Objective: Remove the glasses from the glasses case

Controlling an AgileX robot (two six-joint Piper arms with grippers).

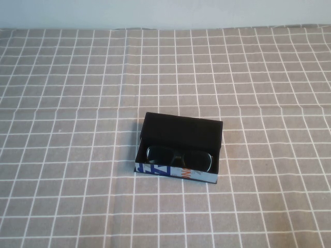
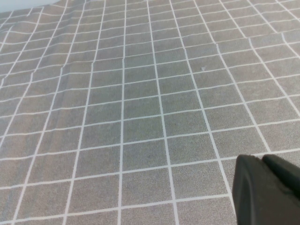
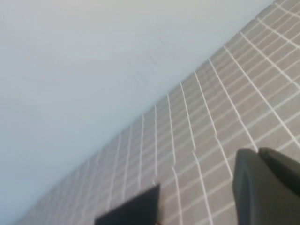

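The glasses case is a black box near the middle of the table, its flap lid standing open at the back and its blue, white and orange front facing me. The black glasses lie inside it, lenses toward the front. Neither arm shows in the high view. My left gripper is shut and empty above bare cloth. My right gripper is shut and empty, raised and tilted toward the far wall. A black corner in the right wrist view looks like part of the case.
A grey tablecloth with a white grid covers the table, with creases across the middle. A pale wall runs along the far edge.
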